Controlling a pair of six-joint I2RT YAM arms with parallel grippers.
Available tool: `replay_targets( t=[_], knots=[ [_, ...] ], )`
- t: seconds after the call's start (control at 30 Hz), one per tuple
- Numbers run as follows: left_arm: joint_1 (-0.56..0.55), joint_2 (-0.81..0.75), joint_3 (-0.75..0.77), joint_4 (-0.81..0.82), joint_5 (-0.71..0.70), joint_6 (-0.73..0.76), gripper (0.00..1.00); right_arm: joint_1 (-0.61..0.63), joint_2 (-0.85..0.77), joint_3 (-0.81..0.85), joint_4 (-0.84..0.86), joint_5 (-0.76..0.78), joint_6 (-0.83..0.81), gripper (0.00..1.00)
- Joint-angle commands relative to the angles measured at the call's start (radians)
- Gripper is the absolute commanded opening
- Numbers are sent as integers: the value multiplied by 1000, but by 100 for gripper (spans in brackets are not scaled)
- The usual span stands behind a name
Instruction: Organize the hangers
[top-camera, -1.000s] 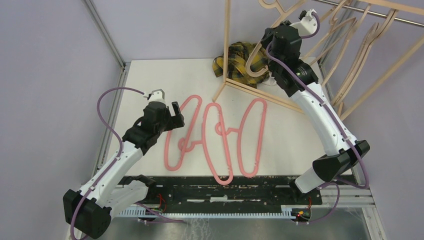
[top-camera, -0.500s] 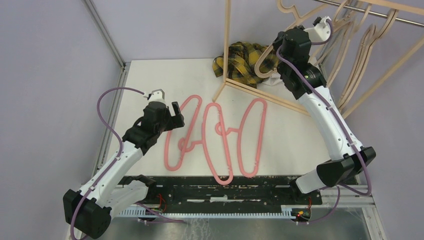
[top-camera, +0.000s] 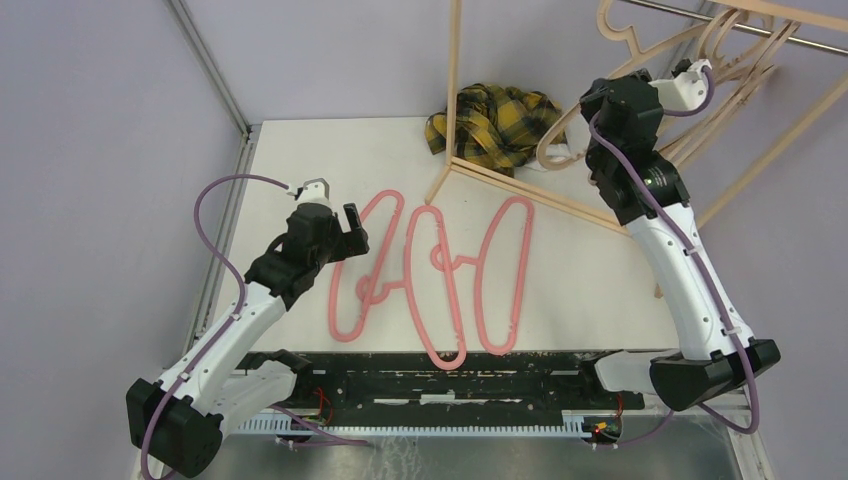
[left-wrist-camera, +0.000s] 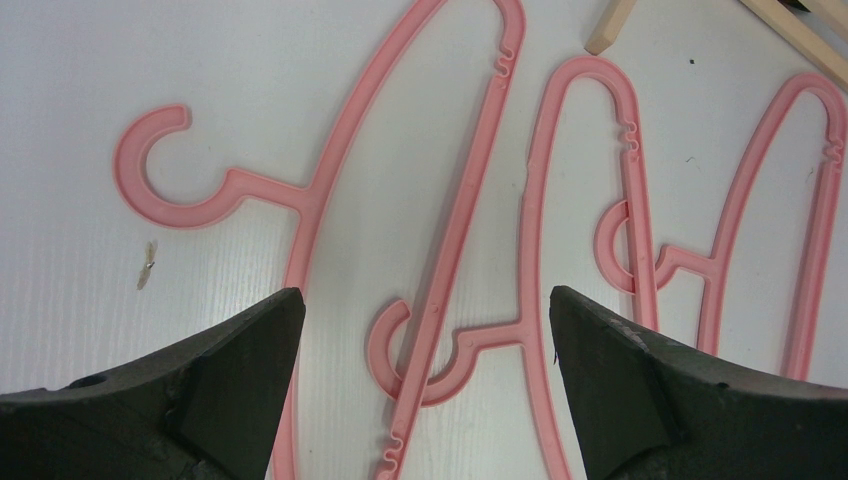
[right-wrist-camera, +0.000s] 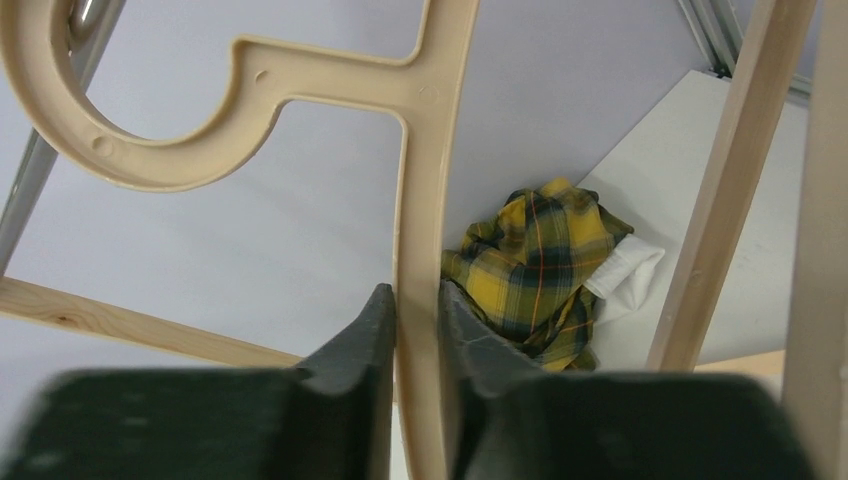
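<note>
Three pink hangers (top-camera: 435, 290) lie side by side on the white table, partly hooked over one another; they also show in the left wrist view (left-wrist-camera: 330, 180). My left gripper (top-camera: 345, 235) is open and empty, well above the leftmost one. My right gripper (top-camera: 590, 100) is raised by the rack and shut on a tan hanger (top-camera: 552, 140), pinching its thin side bar (right-wrist-camera: 420, 150) below the hook. Several more tan hangers (top-camera: 740, 60) hang on the rail at top right.
The light wooden rack frame (top-camera: 455, 90) stands at the back right of the table, with its metal rail (top-camera: 800, 40) high at the right. A yellow-black plaid cloth (top-camera: 495, 125) lies bunched at the frame's foot, also in the right wrist view (right-wrist-camera: 535, 260).
My right arm has swung right with the tan hanger, closer to the rail. The left arm and the pink hangers have not moved.
</note>
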Motion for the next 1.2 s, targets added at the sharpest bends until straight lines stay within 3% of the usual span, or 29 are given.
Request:
replay_targets(
  t=[0.0,0.1,0.27,0.57,0.67,0.8,0.9,1.03,1.17],
  knots=[
    [1,-12,8,34,2,16,99,-11,-36,-4,-27,22,6,41],
    [0,-17,6,34,3,14,99,-12,-48,-8,-21,-18,-10,65],
    [2,-14,6,33,5,10,99,-11,-98,-24,-8,-74,-32,81],
    [1,13,5,44,6,8,99,-10,-246,-34,17,-209,-144,82],
    [1,29,7,54,13,6,99,-10,-255,8,36,-384,-221,81],
    [0,48,6,65,10,5,99,-3,-147,159,-39,-692,-264,77],
    [1,62,9,67,5,2,99,87,-48,245,-114,-792,-323,74],
    [1,75,8,70,9,-9,99,298,68,308,-206,-735,-448,74],
    [1,79,11,63,-1,-12,99,431,209,341,-299,-734,-496,74]
  ],
)
